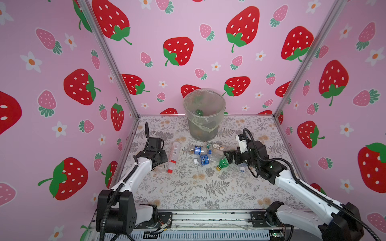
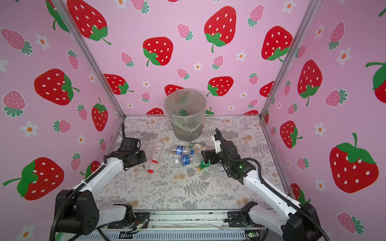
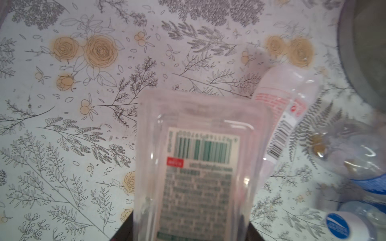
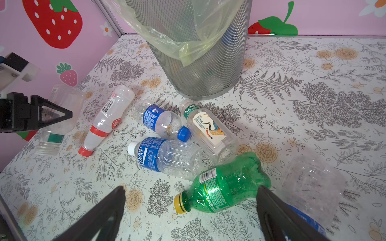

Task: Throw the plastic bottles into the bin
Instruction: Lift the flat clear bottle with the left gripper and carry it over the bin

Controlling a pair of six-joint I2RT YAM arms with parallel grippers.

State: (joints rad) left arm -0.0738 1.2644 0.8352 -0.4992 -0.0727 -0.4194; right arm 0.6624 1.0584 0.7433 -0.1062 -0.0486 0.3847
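My left gripper (image 3: 191,229) is shut on a clear square bottle (image 3: 194,158) with a green barcode label, low over the table at the left (image 1: 160,169). My right gripper (image 4: 191,187) is open, its fingers well above a green bottle (image 4: 225,185) with a yellow cap that lies on the table (image 1: 223,163). The grey mesh bin (image 1: 208,133), lined with a clear bag, stands at the back centre and holds a green bottle (image 1: 198,112). A red-capped white bottle (image 1: 173,156), two blue-labelled bottles (image 1: 197,149) (image 1: 205,159) and a bird-label bottle (image 1: 216,147) lie between the grippers.
A crushed clear bottle (image 4: 311,187) with a blue label lies below my right gripper, on its outer side. Pink strawberry walls close the table on three sides. The front strip of the floral table (image 1: 188,187) carries no objects.
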